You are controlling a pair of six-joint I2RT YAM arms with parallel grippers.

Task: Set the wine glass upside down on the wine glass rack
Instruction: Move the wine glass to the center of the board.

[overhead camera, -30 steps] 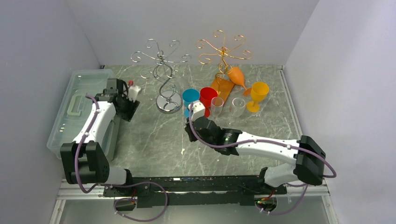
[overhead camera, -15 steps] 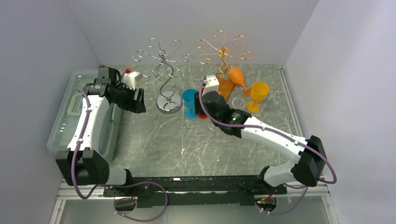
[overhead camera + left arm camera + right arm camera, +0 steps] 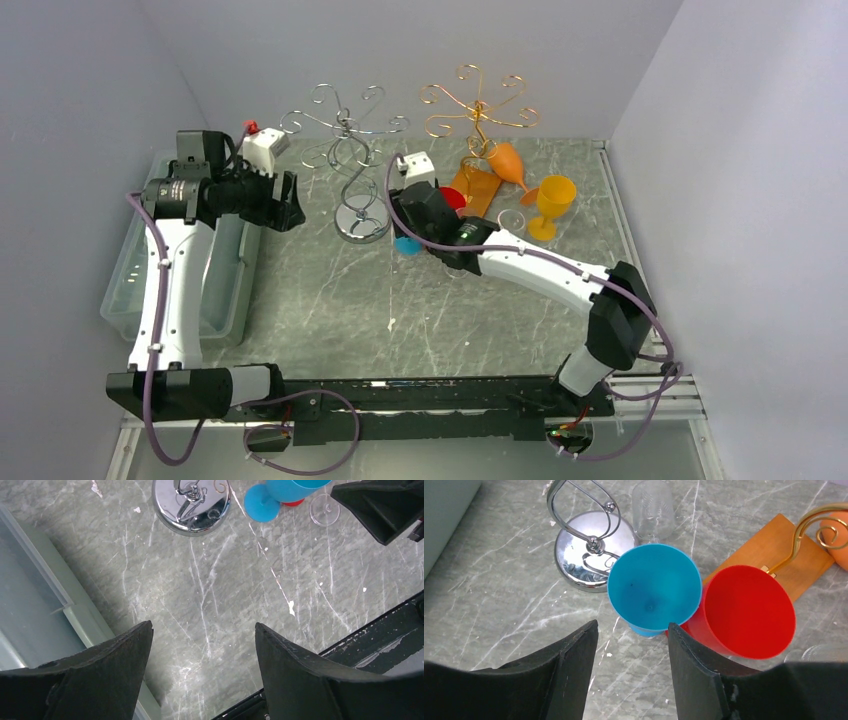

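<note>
A blue wine glass stands upright on the table, touching a red one on its right. My right gripper hovers open just above and in front of the blue glass, nothing between its fingers. A clear glass stands behind them. The silver wine glass rack rises from its round chrome base left of the blue glass. My left gripper is open and empty, raised high over bare table left of that rack.
A gold rack on a wooden base stands beside an orange glass lying on its side. A yellow glass stands at the right. A lidded clear plastic bin lies along the left edge.
My right arm swung back from mid-table to above the blue and red glasses, and its jaws opened. My left arm lifted and turned toward the centre, jaws spreading wider.
</note>
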